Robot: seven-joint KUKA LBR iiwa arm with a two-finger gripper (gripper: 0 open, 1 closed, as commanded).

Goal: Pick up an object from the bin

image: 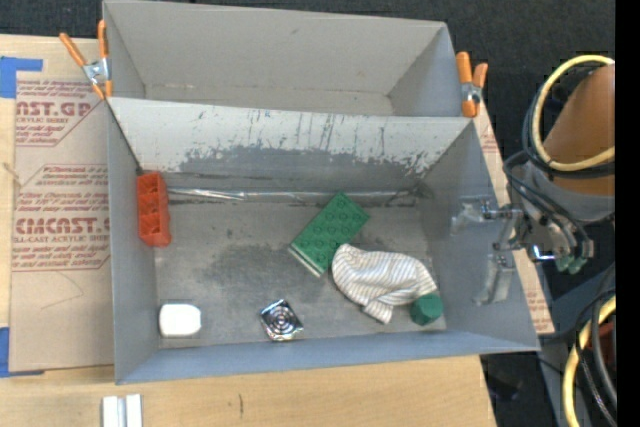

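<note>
Bin (270, 65): plain grey metal. The lower inner wall is streaked with dark vertical scratches, and the floor has darker smudged patches.

Toy brick (151, 208), at the left wall: orange-red, with a row of darker round hollows.

Flat block (328, 230), mid-floor: solid mid-green, paler along its near edge.

Cloth (385, 277): off-white with fine grey-brown stripes.

Small lump (427, 310), beside the cloth: dark green, one tone.

Rounded block (180, 319), near the front left: plain white.

Square piece (281, 319): shiny silver with a dark spiral or ring pattern on its face.

Wrist cover (585, 120): orange-brown. The cable loop (534, 125) around it is yellow.
</note>
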